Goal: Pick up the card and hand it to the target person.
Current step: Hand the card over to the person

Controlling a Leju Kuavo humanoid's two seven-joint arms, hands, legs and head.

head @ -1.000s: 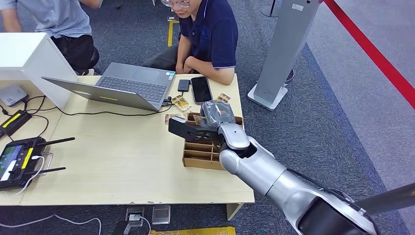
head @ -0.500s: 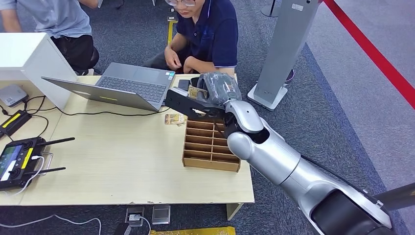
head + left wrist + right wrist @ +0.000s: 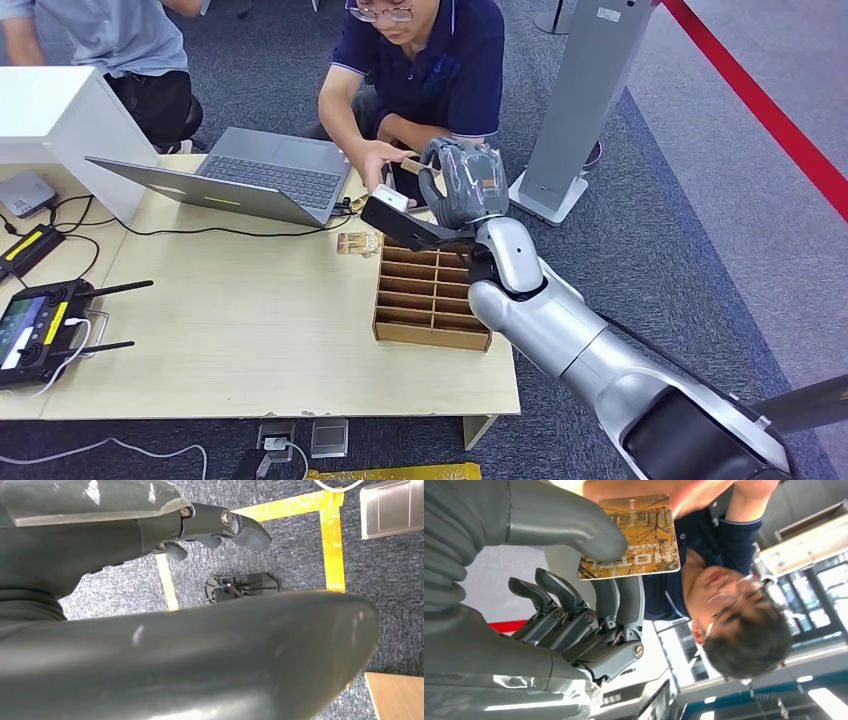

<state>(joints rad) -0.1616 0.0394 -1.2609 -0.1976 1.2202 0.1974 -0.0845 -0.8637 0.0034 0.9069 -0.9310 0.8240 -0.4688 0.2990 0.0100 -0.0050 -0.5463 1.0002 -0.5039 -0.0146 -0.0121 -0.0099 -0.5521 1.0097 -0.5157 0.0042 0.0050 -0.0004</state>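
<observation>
At the near right of the worktop (image 3: 250, 330) stands the wooden card organiser (image 3: 430, 300), its slots now uncovered: a second ago the right robot hand (image 3: 455, 185) was down over its far end, and since then the arm has lifted, with little sideways movement. The card (image 3: 631, 535), a yellow-brown printed one, has come out with it. In the right wrist view it is pinched between the thick thumb and the darker fingers (image 3: 619, 600), which are curled in behind it, with most of its face showing beyond the grip.

Further off, the person in the dark blue shirt (image 3: 440, 70) has leaned in and brought a hand (image 3: 385, 160) to the card's far edge, where earlier both arms rested folded. The handover looks about to happen; what remains is probably for the robot hand to loosen once the person has a firm hold.

The left robot hand (image 3: 220, 525) hangs over carpet, fingers loosely curled, holding nothing.
</observation>
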